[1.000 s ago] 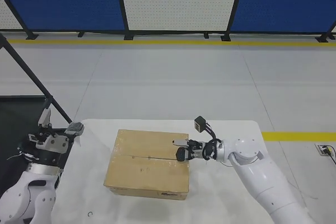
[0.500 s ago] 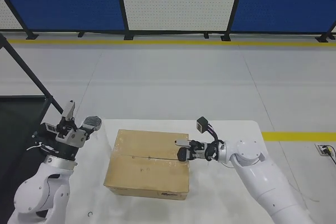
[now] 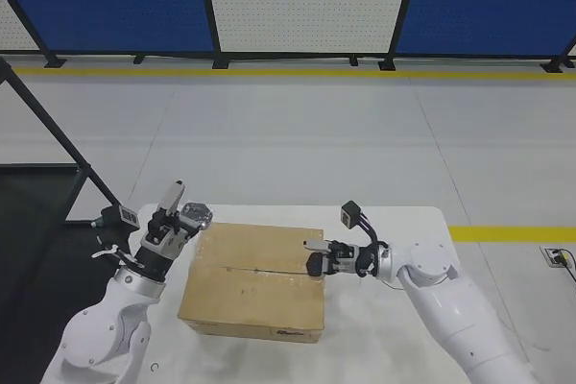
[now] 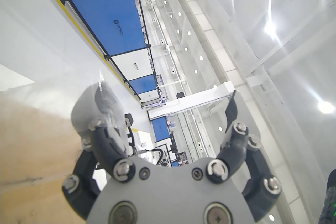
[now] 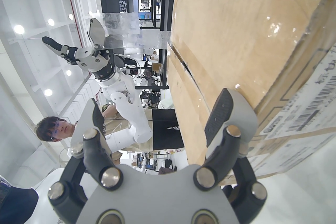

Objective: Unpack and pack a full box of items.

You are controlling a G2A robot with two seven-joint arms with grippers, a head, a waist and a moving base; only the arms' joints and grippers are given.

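The white table (image 3: 355, 331) carries the cardboard box (image 3: 252, 280), which sits near its middle with both top flaps shut and a seam running across the lid. The right gripper (image 3: 313, 259) is at the box's edge on the right arm's side, level with that seam. Its fingers are spread wide and grip nothing. In the right wrist view one finger (image 5: 225, 114) lies over the box's lid just beside the seam, and the other is held clear of the box. Whether the first touches the cardboard cannot be told.

The left gripper (image 3: 187, 200) is raised beside the box's far corner on the left arm's side, its fingers also spread wide with nothing between them.

The top view gives the layout, and the wrist views give finer detail. In the right wrist view a strip of clear tape (image 5: 126, 25) stretches from the seam's end at the box toward one left finger. In the left wrist view that finger (image 4: 101, 104) bears crinkled clear film.
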